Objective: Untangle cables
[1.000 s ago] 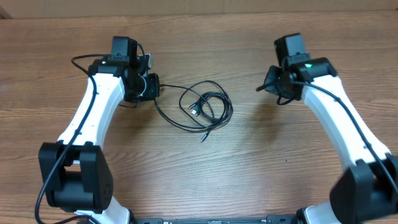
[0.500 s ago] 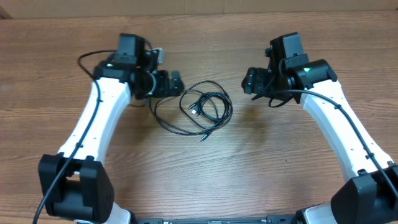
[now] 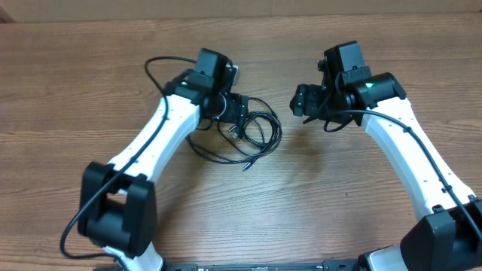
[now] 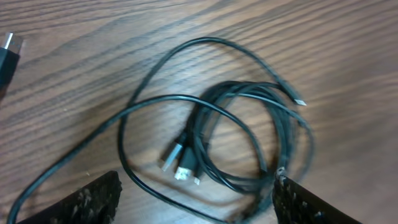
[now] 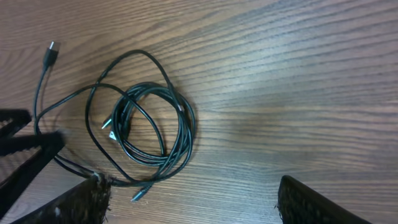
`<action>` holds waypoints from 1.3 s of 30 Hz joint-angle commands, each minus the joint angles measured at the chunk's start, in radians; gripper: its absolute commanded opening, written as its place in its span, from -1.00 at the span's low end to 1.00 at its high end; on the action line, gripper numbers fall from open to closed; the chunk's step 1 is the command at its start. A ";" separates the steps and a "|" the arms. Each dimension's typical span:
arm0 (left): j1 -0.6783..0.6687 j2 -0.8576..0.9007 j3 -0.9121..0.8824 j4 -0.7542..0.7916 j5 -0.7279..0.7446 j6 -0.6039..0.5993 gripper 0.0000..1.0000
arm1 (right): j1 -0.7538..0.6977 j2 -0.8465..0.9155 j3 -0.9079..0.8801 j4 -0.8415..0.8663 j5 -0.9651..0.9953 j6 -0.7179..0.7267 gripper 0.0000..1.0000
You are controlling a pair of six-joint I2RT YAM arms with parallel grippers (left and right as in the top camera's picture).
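The cables (image 3: pixel 252 129) lie in one tangled coil near the centre of the table (image 3: pixel 316 196), no cord separated yet, so all the work remains; the left gripper (image 3: pixel 241 111) hovers at their 11 o'clock and the right gripper (image 3: pixel 303 102) at 2 o'clock, both wide open, holding nothing.

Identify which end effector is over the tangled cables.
The left end effector, open above the cables; the right end effector, also open, sits apart over bare table.
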 commanded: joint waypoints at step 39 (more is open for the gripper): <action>-0.073 0.228 0.011 0.045 -0.042 -0.055 -0.92 | 0.002 -0.005 -0.006 -0.032 0.031 -0.003 0.68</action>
